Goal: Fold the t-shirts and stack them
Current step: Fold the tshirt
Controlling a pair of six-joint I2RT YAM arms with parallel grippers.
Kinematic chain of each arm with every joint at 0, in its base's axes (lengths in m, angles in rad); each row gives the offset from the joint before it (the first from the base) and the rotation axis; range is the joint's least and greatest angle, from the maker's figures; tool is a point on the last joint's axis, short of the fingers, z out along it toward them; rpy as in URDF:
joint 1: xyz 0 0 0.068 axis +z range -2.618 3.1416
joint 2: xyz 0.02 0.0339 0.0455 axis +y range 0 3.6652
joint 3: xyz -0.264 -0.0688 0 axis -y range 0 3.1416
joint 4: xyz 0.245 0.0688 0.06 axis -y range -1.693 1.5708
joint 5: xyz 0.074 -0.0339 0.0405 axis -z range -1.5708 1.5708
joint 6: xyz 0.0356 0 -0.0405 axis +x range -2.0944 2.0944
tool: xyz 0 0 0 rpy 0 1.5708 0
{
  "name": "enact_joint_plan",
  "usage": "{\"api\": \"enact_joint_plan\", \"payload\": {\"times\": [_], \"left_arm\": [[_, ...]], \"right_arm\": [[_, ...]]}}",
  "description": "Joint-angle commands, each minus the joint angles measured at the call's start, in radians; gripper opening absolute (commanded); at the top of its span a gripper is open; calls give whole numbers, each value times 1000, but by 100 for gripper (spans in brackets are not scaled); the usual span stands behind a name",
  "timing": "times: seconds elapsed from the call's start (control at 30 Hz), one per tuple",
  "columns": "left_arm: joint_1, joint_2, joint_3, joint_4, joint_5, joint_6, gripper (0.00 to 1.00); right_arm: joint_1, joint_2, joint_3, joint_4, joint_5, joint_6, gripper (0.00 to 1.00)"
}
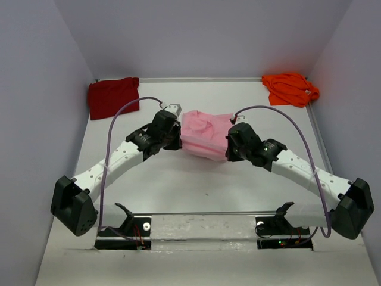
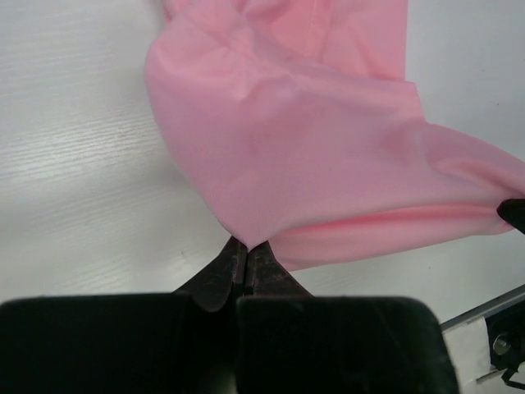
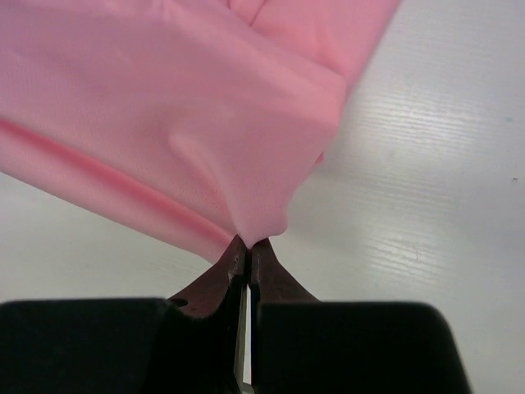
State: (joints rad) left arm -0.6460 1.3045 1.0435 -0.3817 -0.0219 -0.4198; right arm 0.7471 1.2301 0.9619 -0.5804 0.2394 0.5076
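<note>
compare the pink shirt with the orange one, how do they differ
The pink t-shirt sits in the middle of the table; the orange t-shirt lies in its far right corner. The pink t-shirt is pinched by both the left gripper and right gripper; the orange t-shirt is untouched. Both are rumpled, not folded.

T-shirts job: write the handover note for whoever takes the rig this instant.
Left gripper: shut on one edge of the pink t-shirt.
Right gripper: shut on the opposite edge of the same shirt.
Pink t-shirt: near edge stretched out between the two grippers over the middle of the table.
Dark red t-shirt: far left corner, apart from the others; whether it is folded cannot be told.
Orange t-shirt: crumpled in the far right corner.
Done: pink shirt gripped by both arms. No stack yet.
Left: finish folding the pink one, fold the others, stack all three.
</note>
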Motion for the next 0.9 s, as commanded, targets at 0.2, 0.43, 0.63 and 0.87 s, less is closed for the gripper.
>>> {"api": "enact_joint_plan", "payload": {"times": [0.2,0.43,0.63,0.87], "left_arm": [[12,131,127,6,-69,55,0],[20,249,234,17,-76,101,0],[48,335,338,0,-81,134,0],[94,403,401,3,-70,162,0]], "right_arm": [[0,140,132,-72,161,-9,0],[0,241,204,-47,216,-47,0],[-20,296,261,-30,227,-69,0],[-67,339,308,-16,248,-99,0]]}}
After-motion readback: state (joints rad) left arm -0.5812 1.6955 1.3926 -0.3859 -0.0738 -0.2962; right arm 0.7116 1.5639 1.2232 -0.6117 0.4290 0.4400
